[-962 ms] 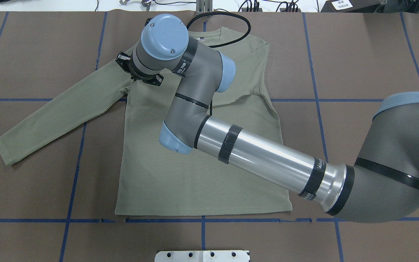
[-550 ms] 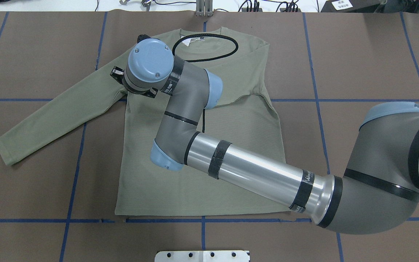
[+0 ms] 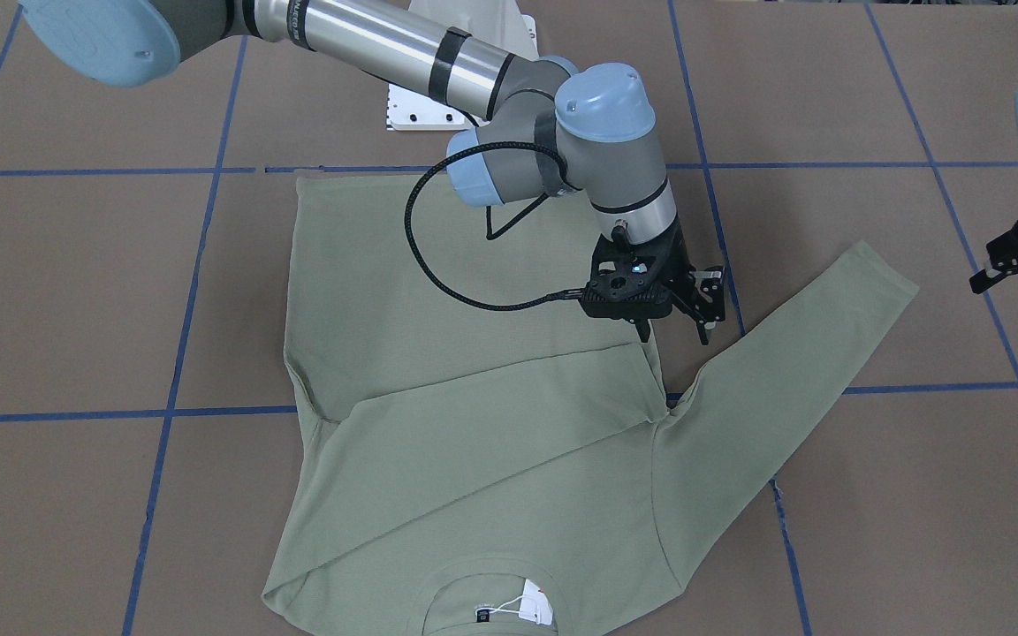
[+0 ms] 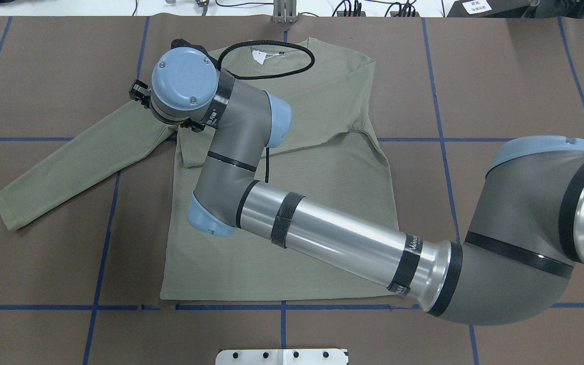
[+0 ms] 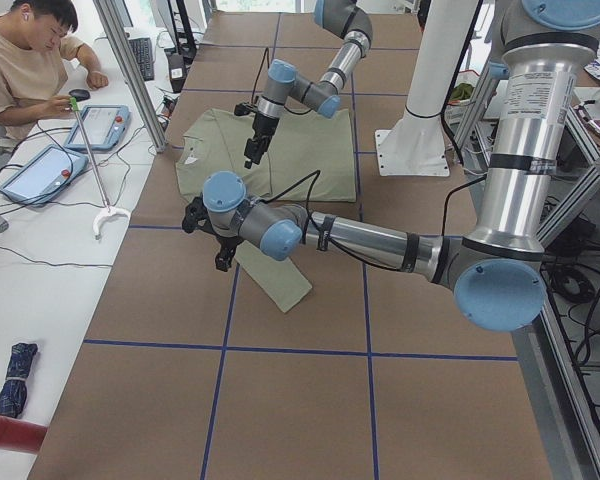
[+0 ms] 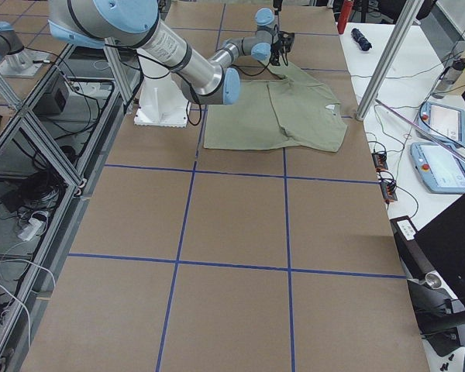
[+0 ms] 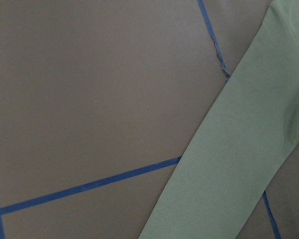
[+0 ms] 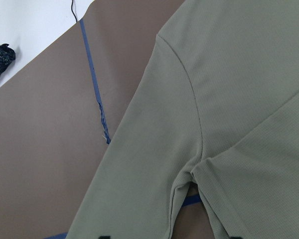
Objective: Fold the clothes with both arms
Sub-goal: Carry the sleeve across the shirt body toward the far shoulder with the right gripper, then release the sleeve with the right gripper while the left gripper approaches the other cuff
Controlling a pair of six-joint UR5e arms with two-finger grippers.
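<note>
Presently, right arm (image 4: 332, 238): enters from the robot's right and reaches across the shirt (image 4: 206, 268), forearm high over the body panel, wrist bent downward. Its right end effector (image 3: 675, 336) points down with fingers apart, gripping nothing, well above the seam where the left sleeve (image 4: 69, 162) joins the body.

Next, left arm (image 5: 380, 240): stretched high above the tabletop (image 4: 515, 76), wrist turned down. Its left end effector (image 3: 1013, 299) has fingers spread and nothing held; it hangs over brown tabletop beyond the left sleeve, apart from the cloth.

Then, shirt: flat on the tabletop. Collar and hang tag (image 3: 534, 608) lie at the far edge from the robot. The hem is nearest the robot, just short of a blue tape line (image 4: 43, 307). The right sleeve (image 3: 491, 397) is folded across the chest. The left sleeve runs out diagonally toward the robot's left, cuff free.

Lastly, room: wide brown tabletop shows to the shirt's right and beyond the cuff.
</note>
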